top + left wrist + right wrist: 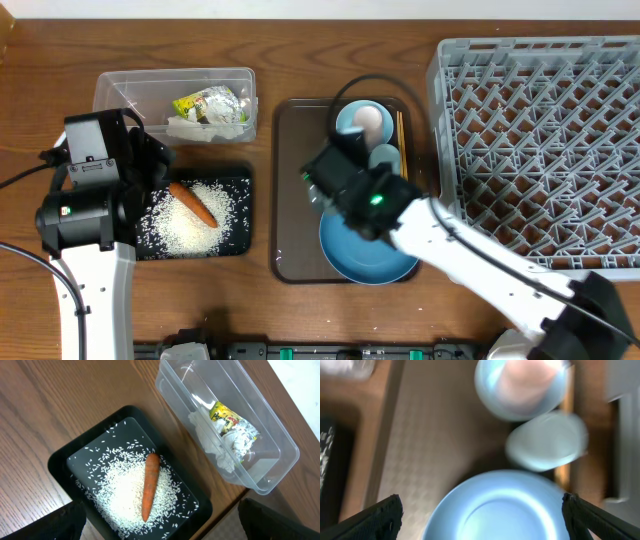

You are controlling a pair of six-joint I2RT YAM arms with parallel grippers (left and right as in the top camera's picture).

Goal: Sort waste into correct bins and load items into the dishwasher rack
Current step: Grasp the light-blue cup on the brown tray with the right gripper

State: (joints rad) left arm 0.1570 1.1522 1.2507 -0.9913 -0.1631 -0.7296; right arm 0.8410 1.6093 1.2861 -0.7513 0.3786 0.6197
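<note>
At the near end of the brown serving tray [293,180], the large dark-blue bowl [365,262] lies flat. The right gripper [482,515] hangs above it with its jaws spread wide and nothing between them. From overhead the right arm's wrist covers the bowl's far-right rim.

Left of the serving tray, the shallow black tray [243,245] holds the loose rice [178,228], with the carrot [195,205] lying slantwise on top of the heap. The left gripper [160,510] hovers over this tray, its claws fully parted and empty. Its dark fingers [70,520] frame the tray's near corners in the wrist view.

Further back on the serving tray, the pale-blue cup [385,157] stands just beside the big bowl's far rim, between it and the small light-blue bowl [345,118]. The white cup [370,125] appears to sit inside that small bowl, though the right wrist view is too blurred to confirm it. The chopsticks [400,135] lie along the tray's right wall, close against both cups, so little room is left on that side.

Beyond the black tray, and apart from it, the clear tub [110,85] holds the crumpled tissue [195,128]. The yellow-green wrapper [212,104] rests against the tissue at the tub's right end.

To the right, the grey rack [540,140] runs from near to far alongside the serving tray, its left wall just beside the chopsticks' side of the tray.
</note>
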